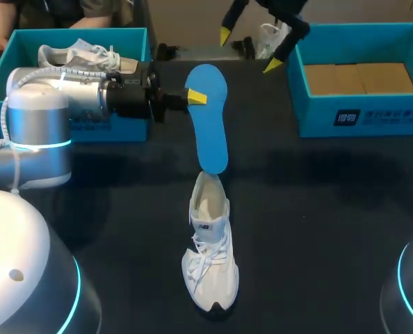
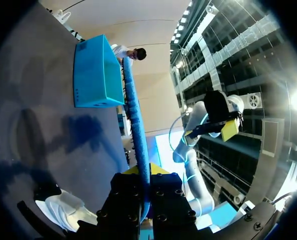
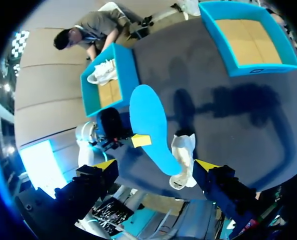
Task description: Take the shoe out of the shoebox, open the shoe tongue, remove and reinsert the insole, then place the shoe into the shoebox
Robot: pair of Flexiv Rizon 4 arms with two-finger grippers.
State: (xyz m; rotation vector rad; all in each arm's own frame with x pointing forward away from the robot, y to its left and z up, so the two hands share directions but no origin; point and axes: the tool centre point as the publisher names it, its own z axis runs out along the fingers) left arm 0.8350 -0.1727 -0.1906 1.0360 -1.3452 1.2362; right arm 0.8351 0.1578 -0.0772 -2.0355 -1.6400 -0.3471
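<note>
Jaws pinching the wide end of the blue insole (image 1: 208,125), the left gripper (image 1: 196,97) is holding it in the air above the table. The insole's other end is in the air well above the white shoe (image 1: 210,250), which is sitting upright mid-table. The right gripper (image 1: 249,50) is hovering high, jaws spread wide and gripping nothing, beside the empty shoebox (image 1: 363,115).

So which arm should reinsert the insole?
Left. The left gripper is shut on the blue insole, whose other end is in the air well above the white shoe; the right gripper is open, by the empty shoebox.
</note>
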